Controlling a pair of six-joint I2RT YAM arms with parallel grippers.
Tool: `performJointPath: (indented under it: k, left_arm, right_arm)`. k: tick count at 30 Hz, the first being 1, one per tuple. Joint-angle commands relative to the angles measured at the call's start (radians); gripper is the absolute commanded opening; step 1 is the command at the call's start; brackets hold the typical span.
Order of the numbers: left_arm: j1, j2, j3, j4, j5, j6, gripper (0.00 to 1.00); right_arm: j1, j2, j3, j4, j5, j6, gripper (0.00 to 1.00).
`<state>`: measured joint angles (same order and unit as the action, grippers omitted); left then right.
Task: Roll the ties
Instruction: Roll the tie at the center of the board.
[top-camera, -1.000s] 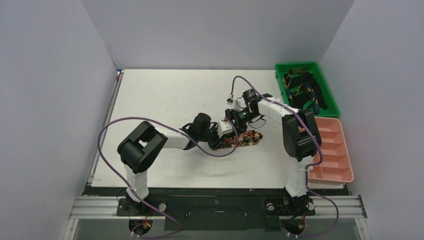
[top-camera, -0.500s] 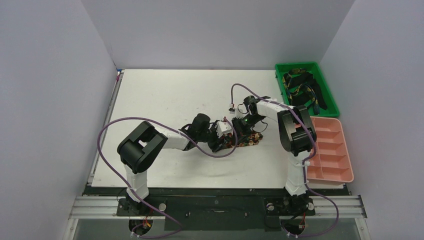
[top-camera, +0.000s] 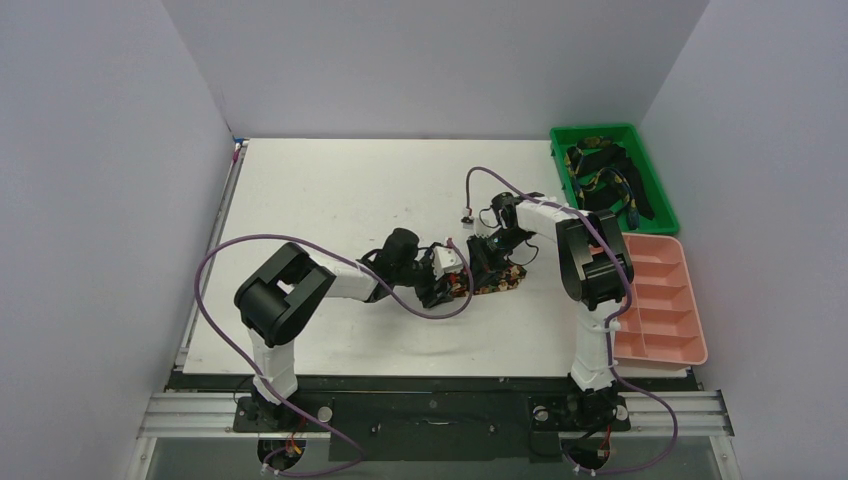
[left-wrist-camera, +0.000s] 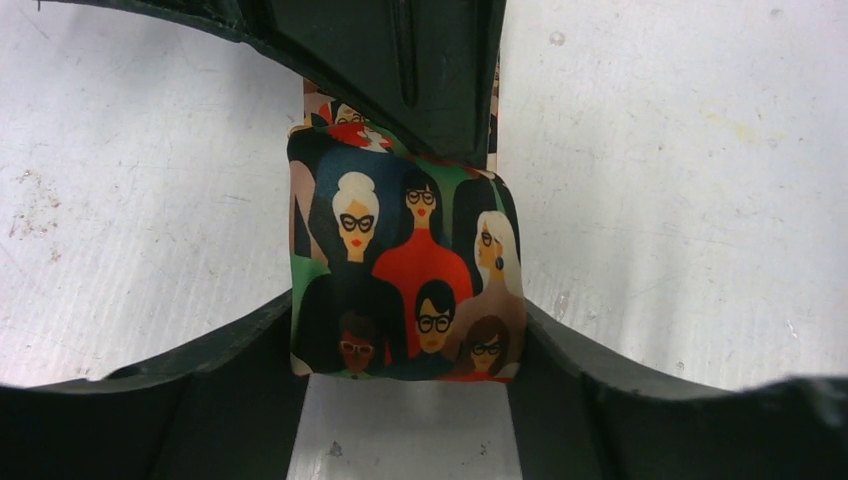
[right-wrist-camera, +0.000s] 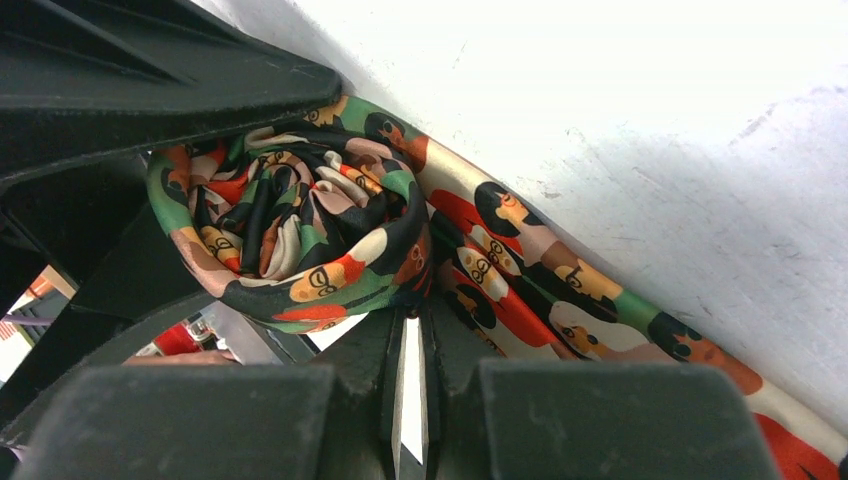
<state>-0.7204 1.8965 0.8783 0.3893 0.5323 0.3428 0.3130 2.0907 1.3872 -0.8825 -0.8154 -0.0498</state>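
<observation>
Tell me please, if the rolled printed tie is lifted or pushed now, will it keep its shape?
Probably not well. The rolled tie is soft, glossy fabric, so it likely sags and slips. Its coils look loose in the right wrist view, so it may unwind. The flat tail leaving the roll would probably drag and stop it rolling.

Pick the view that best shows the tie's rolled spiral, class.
Right wrist: the tie shows its spiral end close up. Left wrist shows only the roll's outer face; top, a tiny patch.
</observation>
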Motion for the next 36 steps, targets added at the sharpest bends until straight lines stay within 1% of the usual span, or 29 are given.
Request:
performJointPath:
  k: [1, 3, 4, 7, 9, 11, 17, 21, 23, 25, 26, 27, 28, 29, 30, 31, 33, 34, 35, 36]
  left_arm:
    - [-0.004, 0.006, 0.015, -0.066, 0.039, 0.043, 0.58]
    - [-0.008, 0.023, 0.043, -0.101, 0.039, 0.050, 0.54]
    - [-0.010, 0.030, 0.047, -0.108, 0.036, 0.051, 0.54]
    - [-0.012, 0.021, 0.040, -0.104, 0.034, 0.052, 0.67]
    - [-0.012, 0.008, 0.033, -0.087, 0.027, 0.062, 0.73]
    - [-0.012, 0.001, 0.035, -0.067, 0.018, 0.065, 0.76]
    - [-0.019, 0.007, 0.091, -0.039, 0.031, 0.072, 0.77]
    - [-0.039, 0.040, 0.125, -0.031, 0.049, 0.081, 0.77]
    - [-0.043, 0.057, 0.134, -0.033, 0.052, 0.083, 0.74]
    - [-0.043, 0.072, 0.144, -0.047, 0.052, 0.079, 0.64]
    - [-0.042, 0.078, 0.150, -0.070, 0.051, 0.079, 0.53]
    - [-0.042, 0.077, 0.151, -0.083, 0.046, 0.079, 0.47]
    - [-0.040, 0.077, 0.150, -0.110, 0.041, 0.075, 0.38]
    - [-0.036, 0.077, 0.149, -0.126, 0.035, 0.065, 0.35]
    - [-0.034, 0.077, 0.145, -0.162, 0.034, 0.063, 0.30]
    - [-0.025, 0.074, 0.139, -0.173, 0.034, 0.053, 0.28]
    - [-0.015, 0.069, 0.110, -0.181, 0.041, 0.042, 0.24]
    - [-0.013, 0.069, 0.094, -0.184, 0.045, 0.043, 0.24]
    - [-0.013, 0.067, 0.084, -0.187, 0.045, 0.045, 0.24]
    - [-0.013, 0.069, 0.081, -0.191, 0.046, 0.046, 0.25]
  right_arm:
    - [0.003, -0.007, 0.020, -0.024, 0.034, -0.060, 0.00]
    - [0.006, -0.017, 0.025, -0.028, 0.027, -0.072, 0.00]
    - [0.008, -0.019, 0.028, -0.029, 0.029, -0.075, 0.00]
    - [0.013, -0.012, 0.031, -0.039, 0.033, -0.082, 0.00]
    - [0.016, -0.007, 0.031, -0.041, 0.036, -0.085, 0.00]
    - [0.016, -0.003, 0.030, -0.044, 0.033, -0.086, 0.00]
    - [0.025, -0.001, 0.035, -0.058, 0.023, -0.098, 0.00]
    - [0.031, 0.008, 0.051, -0.062, 0.017, -0.098, 0.00]
    - [0.033, 0.012, 0.061, -0.061, 0.014, -0.098, 0.00]
    - [0.035, 0.015, 0.069, -0.060, 0.000, -0.097, 0.00]
    - [0.033, 0.016, 0.073, -0.059, -0.005, -0.097, 0.00]
    - [0.032, 0.015, 0.078, -0.058, -0.014, -0.097, 0.00]
    - [0.025, 0.009, 0.080, -0.057, -0.020, -0.097, 0.03]
    - [0.020, 0.004, 0.083, -0.057, -0.032, -0.093, 0.07]
    - [0.007, -0.013, 0.083, -0.056, -0.040, -0.090, 0.18]
    - [-0.001, -0.023, 0.081, -0.054, -0.054, -0.083, 0.23]
    - [-0.024, -0.062, 0.073, -0.046, -0.083, -0.062, 0.47]
    - [-0.026, -0.083, 0.068, -0.039, -0.108, -0.043, 0.51]
    - [-0.026, -0.092, 0.065, -0.035, -0.126, -0.032, 0.60]
    - [-0.024, -0.105, 0.063, -0.023, -0.158, -0.021, 0.62]
